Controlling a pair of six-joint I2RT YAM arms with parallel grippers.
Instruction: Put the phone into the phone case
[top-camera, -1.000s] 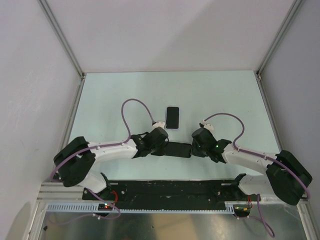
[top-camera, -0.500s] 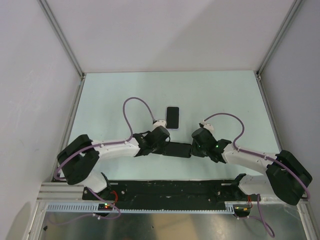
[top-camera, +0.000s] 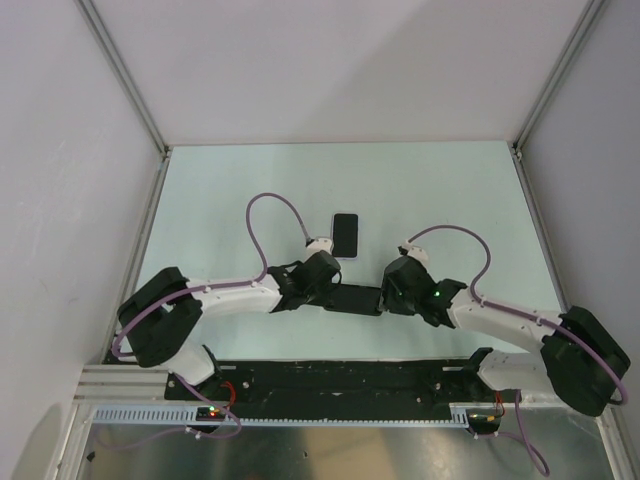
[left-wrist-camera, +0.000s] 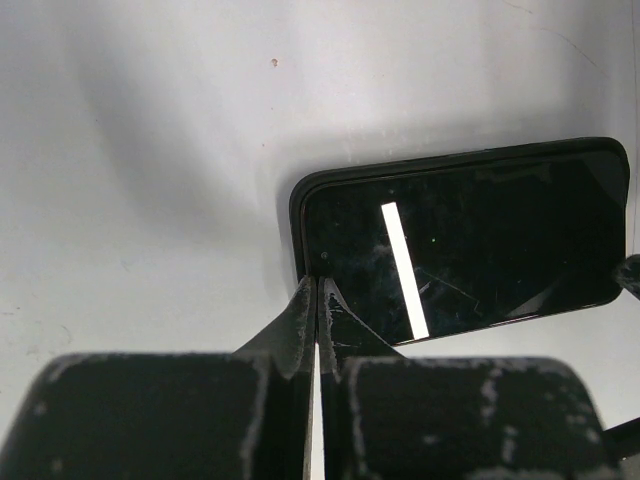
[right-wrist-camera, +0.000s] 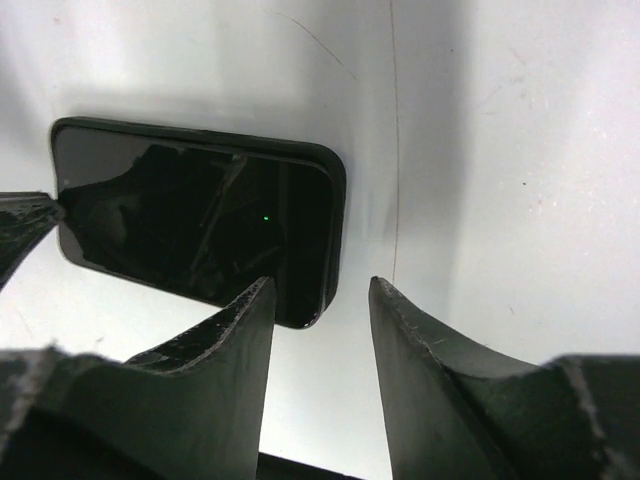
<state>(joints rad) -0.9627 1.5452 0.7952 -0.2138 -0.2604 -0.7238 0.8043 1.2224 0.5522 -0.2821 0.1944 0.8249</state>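
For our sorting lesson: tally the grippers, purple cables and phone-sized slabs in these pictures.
Grippers: 2 (left gripper, right gripper)
Phone-sized slabs: 2 (black slab, pale-edged slab)
Purple cables: 2 (left cable, right cable)
Total: 6

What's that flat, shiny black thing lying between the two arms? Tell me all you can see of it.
The black slab is a thin rectangle with rounded corners, a phone by its look. Its glossy face mirrors a strip of light and shows fine scratches; a narrow dark rim frames it. It lies flat on the pale table, lengthwise between the arms. The left fingers, shut together, sit against one corner; the right fingers stand parted at the other end.
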